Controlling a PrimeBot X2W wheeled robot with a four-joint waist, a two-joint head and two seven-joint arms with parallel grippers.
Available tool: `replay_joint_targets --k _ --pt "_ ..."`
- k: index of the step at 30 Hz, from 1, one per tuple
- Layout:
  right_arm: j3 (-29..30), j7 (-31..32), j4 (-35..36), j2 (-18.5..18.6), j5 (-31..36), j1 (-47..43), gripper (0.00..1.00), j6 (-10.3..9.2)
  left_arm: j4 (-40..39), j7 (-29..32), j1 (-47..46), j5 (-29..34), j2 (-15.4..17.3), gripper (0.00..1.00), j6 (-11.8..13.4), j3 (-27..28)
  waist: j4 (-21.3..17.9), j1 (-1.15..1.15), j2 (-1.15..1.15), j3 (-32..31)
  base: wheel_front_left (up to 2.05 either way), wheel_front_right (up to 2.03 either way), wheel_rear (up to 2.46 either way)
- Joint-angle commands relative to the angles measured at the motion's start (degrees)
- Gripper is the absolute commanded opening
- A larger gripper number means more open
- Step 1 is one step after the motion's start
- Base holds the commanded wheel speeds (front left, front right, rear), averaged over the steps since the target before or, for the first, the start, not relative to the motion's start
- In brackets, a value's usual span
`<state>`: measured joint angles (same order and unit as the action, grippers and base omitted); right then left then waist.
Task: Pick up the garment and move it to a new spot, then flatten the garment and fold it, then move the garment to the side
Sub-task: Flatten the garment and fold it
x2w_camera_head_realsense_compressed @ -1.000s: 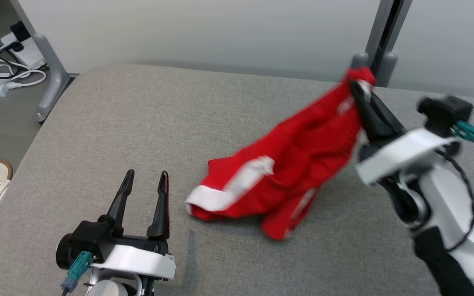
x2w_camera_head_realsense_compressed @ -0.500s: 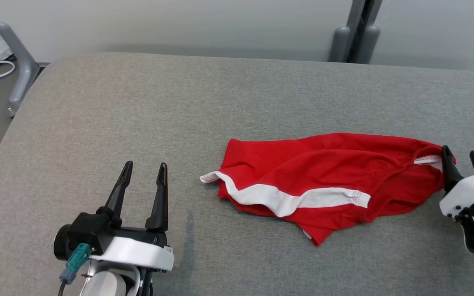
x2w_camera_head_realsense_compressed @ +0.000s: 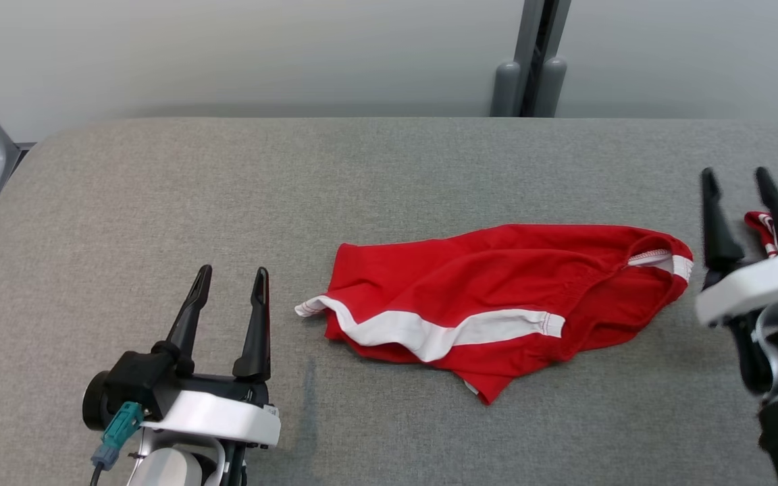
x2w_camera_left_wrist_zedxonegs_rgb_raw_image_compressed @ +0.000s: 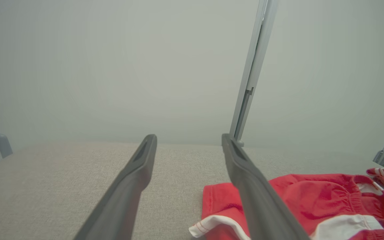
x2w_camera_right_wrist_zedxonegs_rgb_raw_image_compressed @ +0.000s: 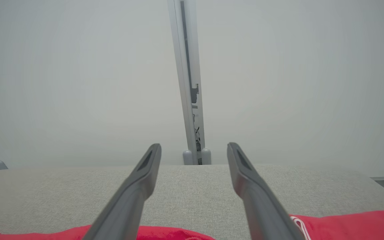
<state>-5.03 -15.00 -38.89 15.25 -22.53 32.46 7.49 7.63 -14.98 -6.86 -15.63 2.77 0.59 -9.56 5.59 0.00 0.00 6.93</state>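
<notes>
While the red garment (x2w_camera_head_realsense_compressed: 497, 304) is lying crumpled near the middle of the grey padded table (x2w_camera_head_realsense_compressed: 159, 182), neither tool is touching it. Its white-banded hem is pointing toward nine o'clock and its waistband toward three o'clock. The left gripper (x2w_camera_head_realsense_compressed: 234, 270) is hovering at about eight o'clock from the garment, near but apart, its two fingers standing spread and gripping nothing. The right gripper (x2w_camera_head_realsense_compressed: 733, 173) is hovering just beside the waistband at three o'clock, its fingers likewise spread and empty. A second red cloth (x2w_camera_head_realsense_compressed: 759, 221) is showing partly behind the right fingers, toward three o'clock. A grey post (x2w_camera_head_realsense_compressed: 531, 61) is rising beyond the table at twelve o'clock.
</notes>
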Motion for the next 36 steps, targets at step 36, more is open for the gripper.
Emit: replay_joint_targets --k 36 --pt "-8.18 4.86 20.74 -9.64 -1.51 -23.3 1.0 0.0 -0.49 -0.18 0.87 -1.03 0.24 1.0 -0.47 0.59 -0.09 0.0 0.0 1.08 0.0 0.0 0.0"
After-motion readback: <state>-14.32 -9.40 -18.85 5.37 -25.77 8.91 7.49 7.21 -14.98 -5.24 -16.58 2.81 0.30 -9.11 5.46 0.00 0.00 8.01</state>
